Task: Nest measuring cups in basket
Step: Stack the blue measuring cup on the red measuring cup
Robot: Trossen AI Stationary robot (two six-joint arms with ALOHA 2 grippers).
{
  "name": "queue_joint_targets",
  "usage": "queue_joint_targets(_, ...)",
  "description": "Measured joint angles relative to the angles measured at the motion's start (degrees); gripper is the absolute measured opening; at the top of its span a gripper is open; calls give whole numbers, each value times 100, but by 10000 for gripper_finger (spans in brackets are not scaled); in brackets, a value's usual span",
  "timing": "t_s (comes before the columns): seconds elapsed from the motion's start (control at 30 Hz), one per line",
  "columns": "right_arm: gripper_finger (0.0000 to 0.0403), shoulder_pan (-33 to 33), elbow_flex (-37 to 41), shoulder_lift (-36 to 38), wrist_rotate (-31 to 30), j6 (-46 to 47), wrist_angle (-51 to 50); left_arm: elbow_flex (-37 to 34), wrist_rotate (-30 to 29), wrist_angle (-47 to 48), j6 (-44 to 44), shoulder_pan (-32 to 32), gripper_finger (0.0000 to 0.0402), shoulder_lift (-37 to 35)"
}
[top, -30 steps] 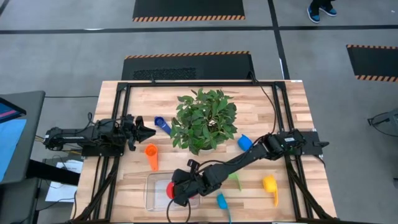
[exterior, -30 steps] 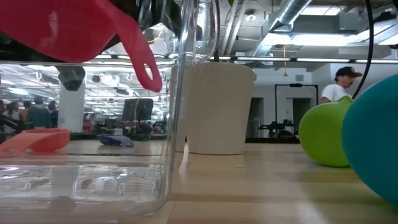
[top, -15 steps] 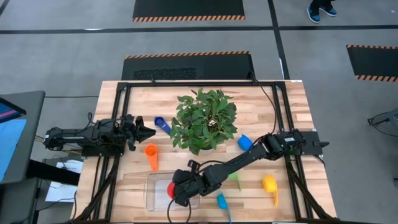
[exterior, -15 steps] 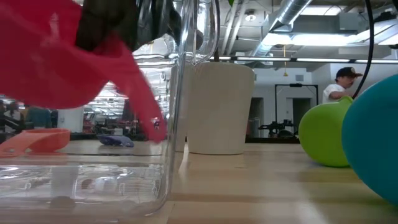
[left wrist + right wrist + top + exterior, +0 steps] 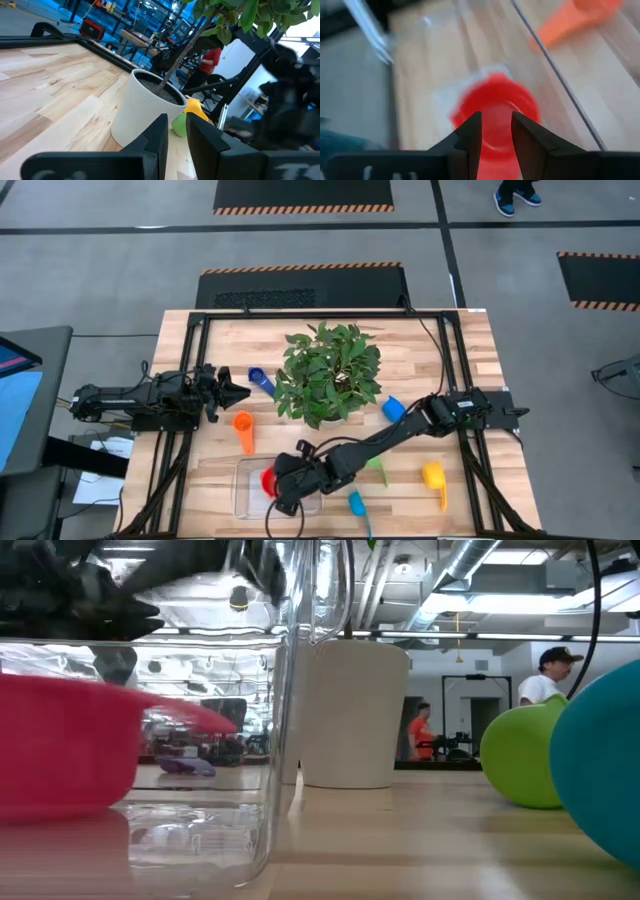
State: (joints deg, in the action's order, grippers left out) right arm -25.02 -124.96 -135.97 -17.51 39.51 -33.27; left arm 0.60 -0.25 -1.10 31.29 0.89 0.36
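Seven cups are countable from above, though several are only partly visible. The green cup (image 5: 377,469) is half covered by the right forearm. The light blue cup (image 5: 356,504) is cut by the near table edge. The dark blue cup (image 5: 260,378) lies against the leaves of the potted plant (image 5: 330,372). The orange cup and yellow cup (image 5: 434,476) show in full, while the blue cup is partly hidden by the right arm.

The basket (image 5: 241,498) is hard to trace from above. Being clear, only its rim outline reads against the wood. In the low view its wall distorts whatever is behind it.

The right wrist view is blurred by motion, so I cannot make out the cup's handle there.

The right gripper (image 5: 496,120) hangs over the basket. Its fingers (image 5: 469,134) stand apart, with nothing pinched between them.

The red cup (image 5: 60,755) sits inside the basket, directly below the fingertips and centred on the gap between them. In the low view it lies low in the basket, and the dark gripper is above it with clear space between the two.

The orange cup lies outside the basket wall, beyond the fingertips and to one side.

The left gripper (image 5: 176,121) waits near the dark blue cup, well away from the basket. Its fingers are almost together, with only a thin slit between them and nothing in it. They point toward the plant's white pot (image 5: 142,112).
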Motion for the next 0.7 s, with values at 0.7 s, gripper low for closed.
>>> queue_joint_targets(0.7,43,-2460,-872,633,-1820,7275,-4770,15,144,28,400,0,59,0)
